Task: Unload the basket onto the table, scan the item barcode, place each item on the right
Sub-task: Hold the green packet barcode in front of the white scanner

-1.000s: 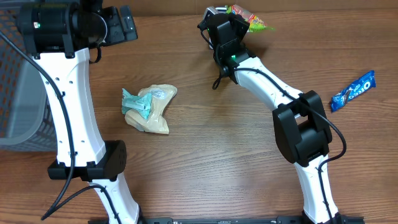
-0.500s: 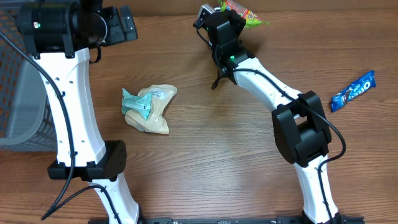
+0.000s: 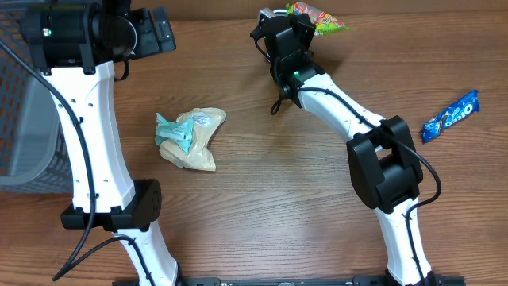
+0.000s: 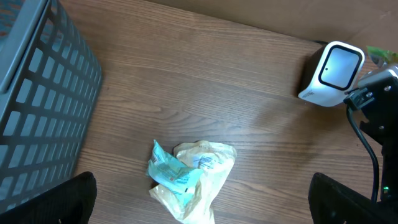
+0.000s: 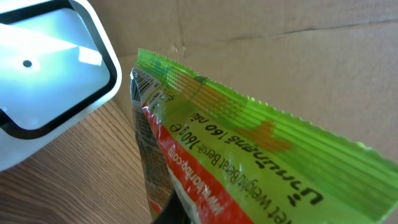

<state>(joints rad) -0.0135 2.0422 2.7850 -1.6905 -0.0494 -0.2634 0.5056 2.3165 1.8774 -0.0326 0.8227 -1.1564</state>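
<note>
My right gripper is shut on a green and red snack packet at the table's far edge. In the right wrist view the packet fills the lower right of the frame, with one dark fingertip at its lower edge. The packet's upper left corner carries striped print and sits close beside the white scanner. The scanner stands upright, and in the overhead view it is mostly hidden behind the right wrist. My left gripper hangs open, high above the table at the far left, with nothing between its fingers.
A beige packet with a teal one on it lies left of centre, below the left gripper. A blue Oreo packet lies at the right edge. A grey basket stands at the left edge. Cardboard backs the far side.
The right gripper rocked the snack packet slightly left and up, then back right beside the scanner. The left arm has not moved.
</note>
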